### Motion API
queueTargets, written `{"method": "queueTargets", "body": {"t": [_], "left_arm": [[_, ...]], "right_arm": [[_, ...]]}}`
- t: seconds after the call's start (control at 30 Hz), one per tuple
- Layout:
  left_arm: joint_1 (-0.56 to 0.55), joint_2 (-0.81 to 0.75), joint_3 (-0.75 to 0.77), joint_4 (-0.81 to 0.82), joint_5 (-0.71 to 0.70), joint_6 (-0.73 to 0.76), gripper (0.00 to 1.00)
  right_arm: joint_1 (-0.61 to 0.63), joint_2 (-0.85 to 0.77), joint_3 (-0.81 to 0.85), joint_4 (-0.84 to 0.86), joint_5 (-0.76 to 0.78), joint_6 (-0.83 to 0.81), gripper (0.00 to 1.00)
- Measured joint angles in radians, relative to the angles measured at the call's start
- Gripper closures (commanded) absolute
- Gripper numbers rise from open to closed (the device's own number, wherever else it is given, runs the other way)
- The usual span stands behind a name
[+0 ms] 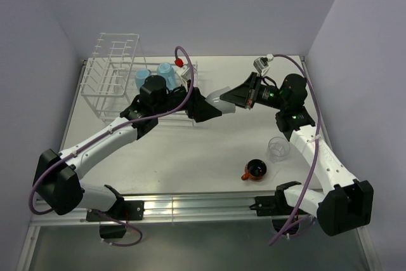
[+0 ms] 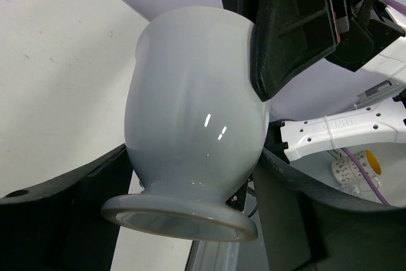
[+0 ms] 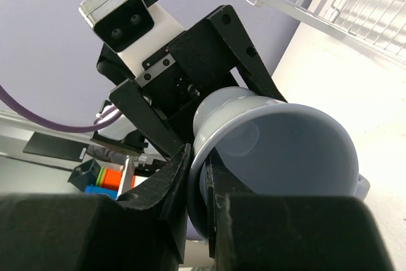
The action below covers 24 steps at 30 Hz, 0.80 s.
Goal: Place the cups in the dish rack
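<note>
the grey mug (image 1: 219, 101) hangs in the air between both pincers. the right pincer (image 1: 232, 98) pinches its rim, and the left pincer (image 1: 214, 108) is closed around its foot end. behind the left pincer sits the rack (image 1: 117, 46) with two blue mugs (image 1: 143, 78). a glass (image 1: 278, 147) and an orange cup (image 1: 257, 169) stand well in front of the right pincer.

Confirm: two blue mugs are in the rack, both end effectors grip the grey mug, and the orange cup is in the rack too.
The orange cup is not in the dish rack: the top external view shows it on the table by the glass tumbler. The rest stands.
</note>
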Motion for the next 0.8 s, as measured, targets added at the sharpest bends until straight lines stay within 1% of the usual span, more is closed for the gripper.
{"method": "queueTargets", "body": {"t": [0.03, 0.07, 0.13, 0.17, 0.3, 0.33, 0.4, 0.43, 0.5, 0.53, 0.63, 0.73, 0.8], "left_arm": [[-0.002, 0.000, 0.001, -0.002, -0.001, -0.001, 0.72], [-0.002, 0.000, 0.002, -0.007, -0.002, 0.000, 0.79], [-0.003, 0.000, 0.007, -0.020, -0.005, 0.003, 0.88], [-0.004, 0.000, 0.010, -0.029, -0.006, 0.004, 1.00], [-0.008, 0.000, 0.016, -0.051, -0.014, 0.006, 1.00], [-0.009, 0.000, 0.016, -0.054, -0.016, 0.006, 1.00], [-0.011, 0.000, 0.016, -0.064, -0.022, 0.006, 1.00], [-0.012, 0.000, 0.016, -0.067, -0.025, 0.006, 1.00], [-0.016, 0.000, 0.016, -0.073, -0.036, 0.006, 1.00], [-0.018, 0.000, 0.016, -0.076, -0.044, 0.007, 1.00], [-0.024, 0.000, 0.016, -0.087, -0.087, 0.013, 1.00], [-0.026, 0.000, 0.016, -0.108, -0.123, 0.026, 1.00], [-0.026, 0.000, 0.016, -0.119, -0.143, 0.029, 1.00]], "right_arm": [[0.000, 0.000, 0.000, 0.000, -0.002, -0.002, 1.00], [0.000, 0.000, 0.000, 0.000, -0.003, -0.004, 1.00], [0.000, 0.000, 0.000, -0.005, -0.002, -0.012, 1.00], [0.000, 0.000, 0.000, -0.008, -0.003, -0.016, 1.00], [0.000, -0.001, 0.000, -0.023, -0.002, -0.035, 1.00], [0.000, -0.002, 0.001, -0.033, -0.001, -0.045, 0.93], [0.000, -0.005, 0.003, -0.055, 0.004, -0.066, 0.88], [0.000, -0.008, 0.006, -0.072, 0.009, -0.079, 0.81], [0.000, -0.016, 0.015, -0.113, 0.026, -0.109, 0.75], [0.000, -0.019, 0.018, -0.131, 0.037, -0.123, 0.70], [0.000, -0.026, 0.035, -0.208, 0.098, -0.174, 0.58], [0.000, -0.026, 0.043, -0.261, 0.146, -0.211, 0.53], [0.000, -0.028, 0.047, -0.293, 0.172, -0.232, 0.51]]}}
